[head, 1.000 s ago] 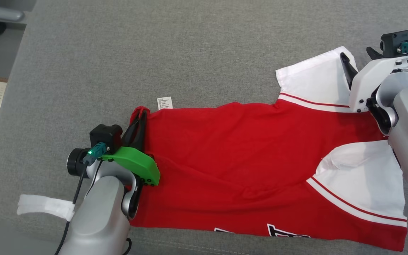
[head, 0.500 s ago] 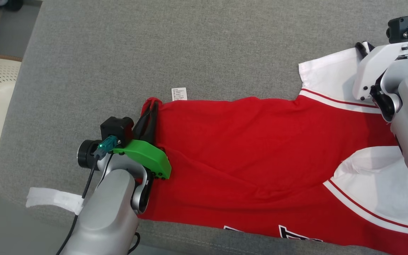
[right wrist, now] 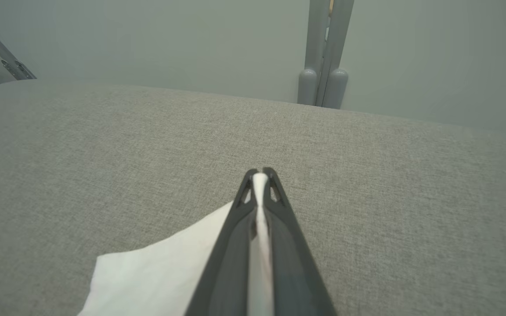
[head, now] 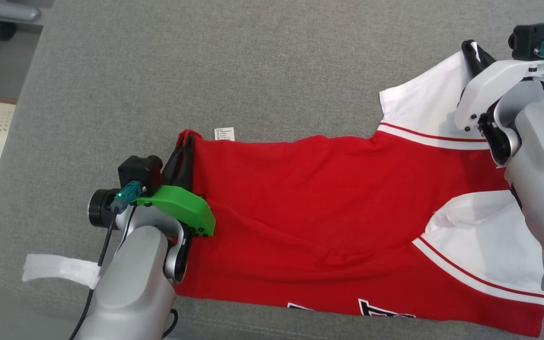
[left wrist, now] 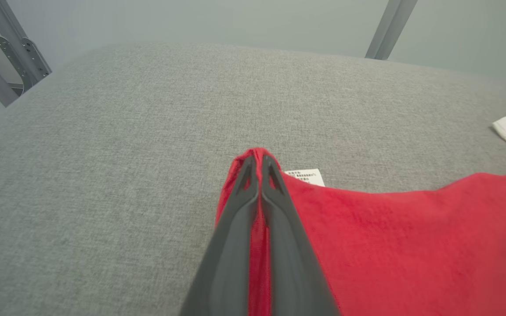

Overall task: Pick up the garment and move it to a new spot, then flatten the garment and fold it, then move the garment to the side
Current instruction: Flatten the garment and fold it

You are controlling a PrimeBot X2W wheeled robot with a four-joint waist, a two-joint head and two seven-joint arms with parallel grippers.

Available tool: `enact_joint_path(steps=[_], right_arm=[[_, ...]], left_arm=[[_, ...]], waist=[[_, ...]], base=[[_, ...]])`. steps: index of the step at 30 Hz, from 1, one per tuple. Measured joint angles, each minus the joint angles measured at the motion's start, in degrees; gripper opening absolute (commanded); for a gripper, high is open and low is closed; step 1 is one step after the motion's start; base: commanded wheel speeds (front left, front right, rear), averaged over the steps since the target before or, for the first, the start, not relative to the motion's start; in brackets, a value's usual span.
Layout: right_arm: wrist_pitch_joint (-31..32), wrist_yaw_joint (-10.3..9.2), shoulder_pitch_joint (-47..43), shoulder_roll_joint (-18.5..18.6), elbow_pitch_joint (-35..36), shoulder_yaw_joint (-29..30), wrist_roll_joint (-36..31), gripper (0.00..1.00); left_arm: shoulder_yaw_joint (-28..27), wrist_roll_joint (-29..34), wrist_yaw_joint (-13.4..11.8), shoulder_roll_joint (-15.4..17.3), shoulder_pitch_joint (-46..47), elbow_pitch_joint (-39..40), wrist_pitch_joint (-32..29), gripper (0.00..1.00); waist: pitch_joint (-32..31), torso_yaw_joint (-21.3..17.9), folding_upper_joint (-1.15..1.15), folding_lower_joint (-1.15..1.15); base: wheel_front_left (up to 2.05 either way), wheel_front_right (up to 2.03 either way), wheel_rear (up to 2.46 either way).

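Fingers of right gripper (right wrist: 262, 175) now pinch garment (head: 328, 198) sleeve; left gripper (left wrist: 257, 160) stays clamped on hem

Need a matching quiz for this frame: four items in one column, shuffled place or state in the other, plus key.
1. left claw
2. right claw
3. care label
4. white strip

A. shut on the white sleeve of the garment
B. on the grey cushion, beside the red edge
C. shut on the red corner
D. at the cushion's near left edge, off the garment

Pairs: 1-C, 2-A, 3-B, 4-D
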State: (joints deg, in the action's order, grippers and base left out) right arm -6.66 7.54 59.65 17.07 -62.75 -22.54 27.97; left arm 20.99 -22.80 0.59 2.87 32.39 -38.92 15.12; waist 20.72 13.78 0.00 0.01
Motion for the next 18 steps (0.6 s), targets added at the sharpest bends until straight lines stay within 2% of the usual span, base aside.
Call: enact_joint_path(steps=[8, 18], right_arm=[[-6.1, -0.01, -7.4, 1.8, 8.1, -3.0, 6.3, 0.00], [-8.1, -0.01, -19.0, 4.6, 20.1, -3.0, 12.9, 0.00]], left_arm=[[-5.5, 3.9, 1.7, 0.1, -2.5, -1.0, 0.0, 0.00], [-11.2, 7.6, 3.5, 0.6, -6.8, -1.3, 0.0, 0.00]], waist=[[-3.4, -2.4, 0.00, -0.01], [-7.5, -5.9, 0.00, -0.01]], base=[[0.00, 0.00, 0.00], [0.00, 0.00, 0.00]])
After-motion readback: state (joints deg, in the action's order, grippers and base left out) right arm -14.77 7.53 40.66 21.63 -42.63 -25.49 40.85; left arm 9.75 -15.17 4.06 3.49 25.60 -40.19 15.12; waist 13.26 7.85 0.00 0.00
